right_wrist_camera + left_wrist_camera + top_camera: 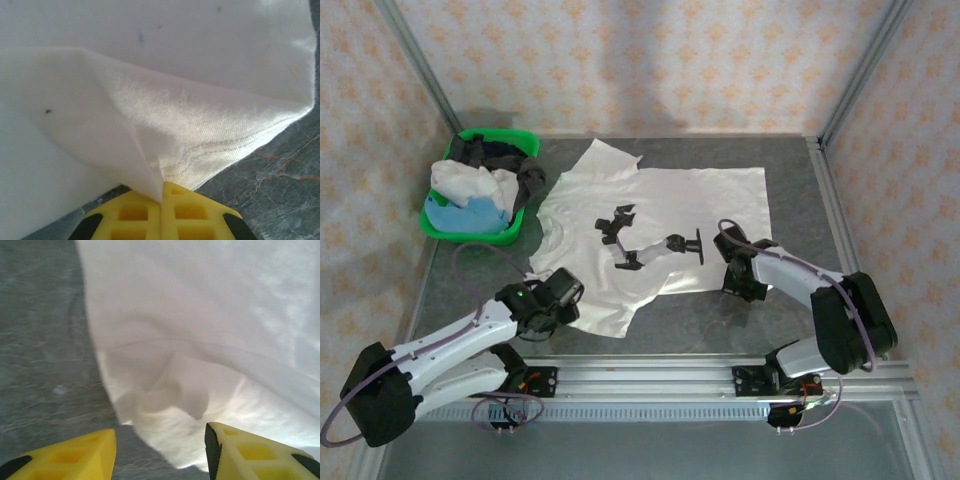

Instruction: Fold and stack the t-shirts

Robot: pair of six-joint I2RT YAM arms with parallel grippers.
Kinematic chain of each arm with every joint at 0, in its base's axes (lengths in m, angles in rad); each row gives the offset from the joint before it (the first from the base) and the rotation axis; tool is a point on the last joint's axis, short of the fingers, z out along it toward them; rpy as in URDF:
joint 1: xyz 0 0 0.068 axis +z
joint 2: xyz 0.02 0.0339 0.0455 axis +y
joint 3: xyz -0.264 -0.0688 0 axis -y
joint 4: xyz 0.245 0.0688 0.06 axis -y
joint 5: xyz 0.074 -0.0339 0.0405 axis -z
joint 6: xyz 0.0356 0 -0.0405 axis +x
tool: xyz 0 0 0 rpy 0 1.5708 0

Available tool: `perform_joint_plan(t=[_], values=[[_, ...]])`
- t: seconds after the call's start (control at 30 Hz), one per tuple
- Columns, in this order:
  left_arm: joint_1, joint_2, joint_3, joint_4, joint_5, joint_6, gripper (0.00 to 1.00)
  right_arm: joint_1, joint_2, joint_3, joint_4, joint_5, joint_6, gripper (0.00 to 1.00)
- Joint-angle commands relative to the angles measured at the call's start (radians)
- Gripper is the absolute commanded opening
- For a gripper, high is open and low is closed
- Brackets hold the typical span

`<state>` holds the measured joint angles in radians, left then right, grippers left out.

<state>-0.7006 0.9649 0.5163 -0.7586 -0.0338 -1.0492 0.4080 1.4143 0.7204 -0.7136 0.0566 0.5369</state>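
yellow right fingers (pixel 135 212) pressed fully together, pinching up a corner of the white t-shirt (pixel 710 200) at its stitched hem; weave fine, faintly glossy, cloth tenting from the pinch. left fingers (pixel 75 455) stand partly apart, straddling a puckered edge of the same shirt, likely the near sleeve, nothing clamped between them. shirt lies spread flat, print up, mid tabletop (pixel 720 320), which is grey, marbled and smooth. black chest print (pixel 640 240) angular, large. handling guess: very light, limp, probably slick on the stone, so it will drag and wrinkle rather than hold shape; best taken at hem corners and sleeve or shoulder seams, where doubled cloth gives bite. more shirts (pixel 470 195), white, light blue, black, heaped in a green plastic basket (pixel 480 238), far left.
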Motion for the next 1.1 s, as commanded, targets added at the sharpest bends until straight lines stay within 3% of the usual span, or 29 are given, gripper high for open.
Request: perform_joint_plan(t=[0.0,0.2,0.43,0.8,1.07], values=[[-0.005,0.056,-0.008,0.068,0.007,0.025,0.5,0.002,-0.046,0.014,-0.029,0.028,-0.013,0.0],[-0.005,0.182,0.024,0.056,0.013,0.058,0.26,0.002,-0.105,0.022,-0.062,0.037,-0.017,0.0],[-0.005,0.138,0.086,-0.045,-0.036,0.073,0.0,-0.001,-0.146,0.048,-0.128,0.076,-0.029,0.0],[0.041,0.086,0.256,-0.218,-0.146,0.163,0.0,-0.049,-0.225,0.125,-0.174,0.128,-0.044,0.0],[0.179,0.318,0.503,-0.188,-0.147,0.331,0.0,-0.139,-0.121,0.213,-0.073,0.124,-0.12,0.0]])
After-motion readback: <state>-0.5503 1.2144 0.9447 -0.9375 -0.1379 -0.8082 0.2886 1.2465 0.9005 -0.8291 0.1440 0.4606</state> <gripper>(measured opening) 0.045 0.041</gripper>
